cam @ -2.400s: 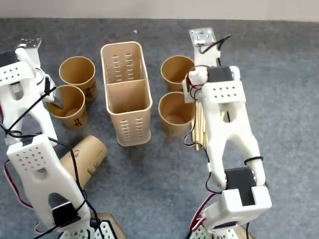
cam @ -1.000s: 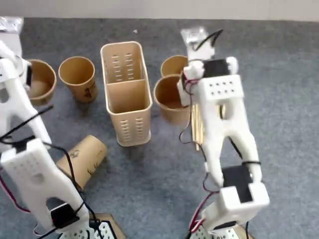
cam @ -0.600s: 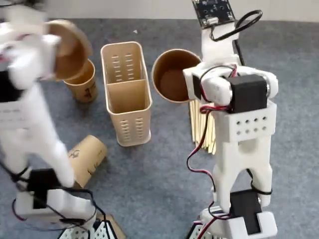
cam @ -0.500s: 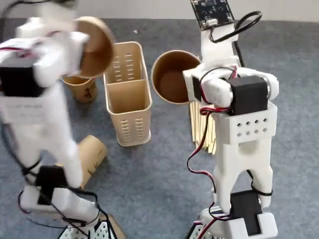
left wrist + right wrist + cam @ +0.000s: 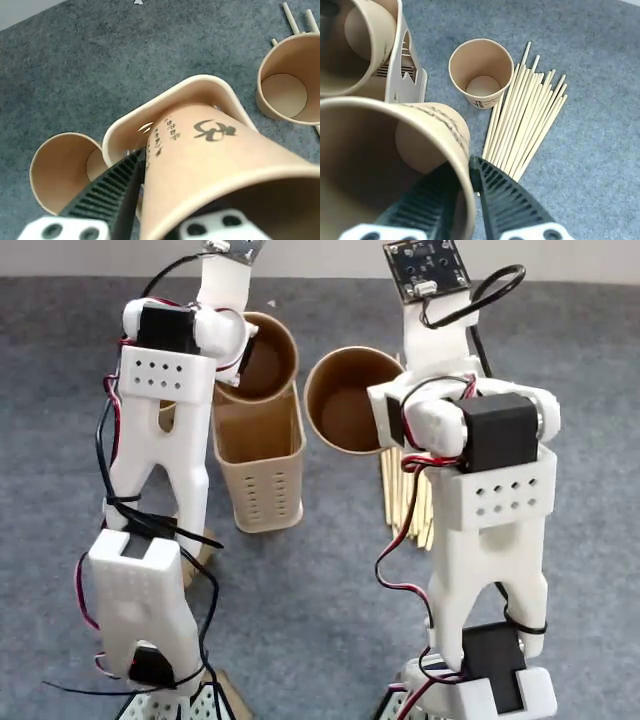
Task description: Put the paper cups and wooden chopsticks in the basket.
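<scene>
1. A grey, carpet-like tabletop (image 5: 320, 610) carries everything.
2. A tall beige slotted basket (image 5: 262, 502) stands upright between the two arms. A divider splits it into a near and a far compartment, and the near one looks empty.
3. A bundle of wooden chopsticks (image 5: 405, 495) lies flat beside the right arm, apart from the basket and not yet packed.
4. The left cup (image 5: 262, 355) hangs base-down over the basket's far compartment. It probably needs a straight descent with its base centred, because the fit looks snug and a tilted rim could catch the wall.
5. The right cup (image 5: 348, 405) is held in the air just beside the basket. It is best kept waiting there so the arms do not collide.
6. The left pincer (image 5: 142, 170) is clenched on the left cup's wall. It should let go only once the cup is seated.
7. The right pincer (image 5: 469, 167) is clenched on the right cup's rim.
</scene>
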